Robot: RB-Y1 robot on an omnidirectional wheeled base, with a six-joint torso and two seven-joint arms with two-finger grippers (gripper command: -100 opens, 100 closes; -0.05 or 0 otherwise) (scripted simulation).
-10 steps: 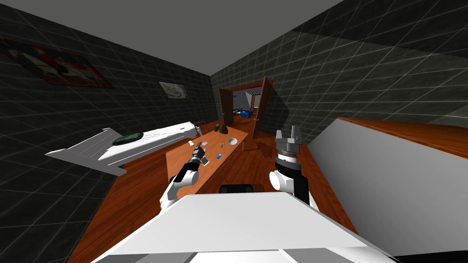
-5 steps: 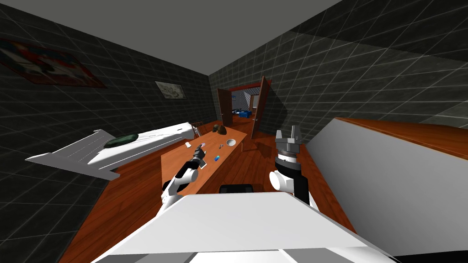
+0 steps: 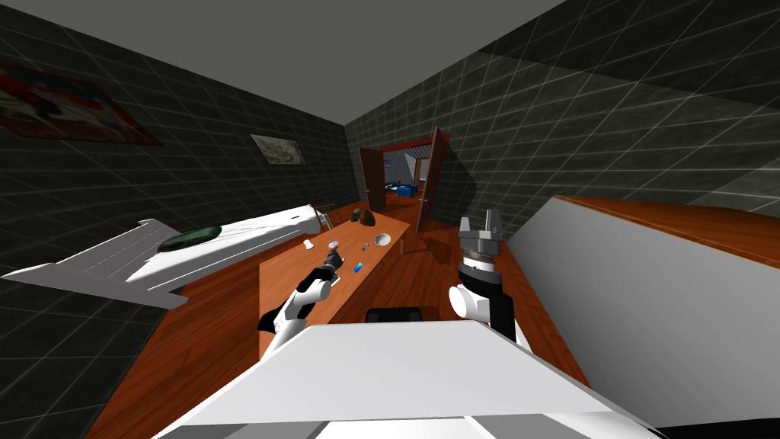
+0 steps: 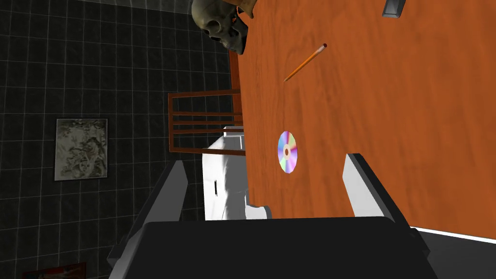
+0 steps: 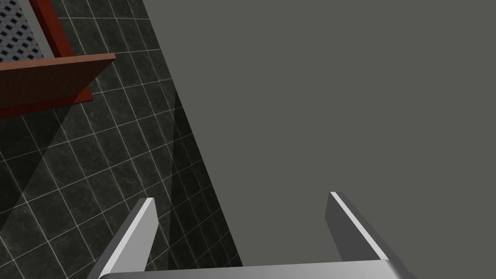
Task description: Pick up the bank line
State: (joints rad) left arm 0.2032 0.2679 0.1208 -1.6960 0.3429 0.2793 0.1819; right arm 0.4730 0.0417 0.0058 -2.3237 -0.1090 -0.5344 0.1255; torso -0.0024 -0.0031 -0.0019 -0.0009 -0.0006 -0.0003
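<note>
left gripper hovering open over the wooden table; bank line not told apart

the left gripper [image 3: 330, 263] is hanging over the long orange-brown wooden table [image 3: 286, 270], reaching out from the near end; in the left wrist view the left gripper [image 4: 265, 161] is standing with its two thin grey fingers about a third of the picture apart, gripping nothing; a small round rainbow-sheened disc [image 4: 287, 151] is lying flat on the table [image 4: 387, 121] ahead of the fingers, apart from both; beyond it a thin orange pencil [image 4: 305, 63] is lying aslant, and past that a brownish grey skull [image 4: 220, 24] is sitting at the far end, near a brown wooden slatted chair [image 4: 206, 121].

from the head, the disc [image 3: 334, 245] is lying just beyond the gripper; a small bright blue object [image 3: 358, 266] is lying just beside the gripper; a small white object [image 3: 308, 244] is sitting near the table's left edge; a tiny grey object [image 3: 366, 245] and a round white bowl [image 3: 382, 239] are lying further on, with the skull [image 3: 367, 218] behind them; the bank line is presumably among these small things on the table, but which one i cannot tell.

the right gripper [image 3: 479, 219] is being held up, well apart from the table; in the right wrist view the right gripper [image 5: 240, 197] is showing its fingers spread wide with nothing between them.
</note>
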